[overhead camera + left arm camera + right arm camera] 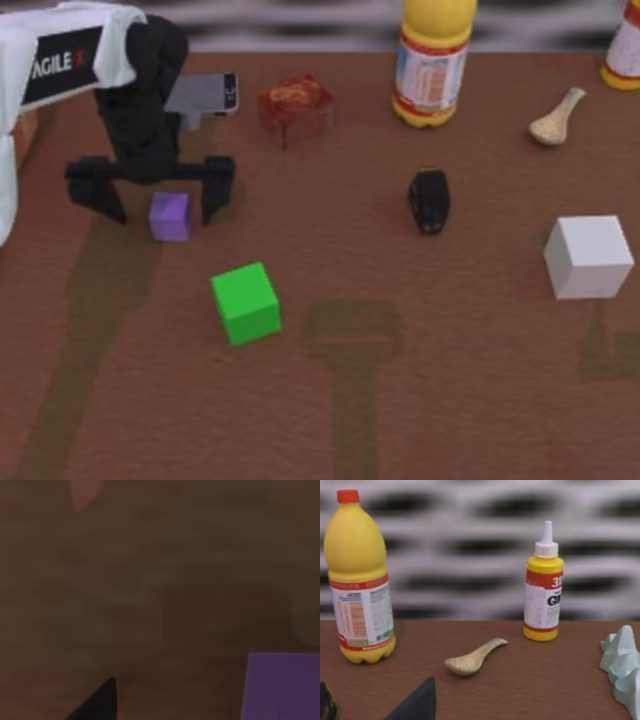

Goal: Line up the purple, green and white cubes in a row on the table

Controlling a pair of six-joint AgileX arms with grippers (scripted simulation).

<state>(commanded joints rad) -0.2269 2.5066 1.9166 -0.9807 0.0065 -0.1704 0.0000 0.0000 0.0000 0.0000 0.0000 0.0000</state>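
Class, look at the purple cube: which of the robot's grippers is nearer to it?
Left. The left gripper straddles the purple cube, fingers open on either side. The right gripper is out of the top view.

Small purple cube (170,216) at table's (420,400) left, between open left gripper's (152,197) fingers. Green cube (245,303) near, toward front, turned askew. Larger white cube (588,257) far right, well apart.

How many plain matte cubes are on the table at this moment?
3. The purple cube sits between the left pincer's open fingers, the green cube lies near the middle-left, and the white cube is at the right edge.
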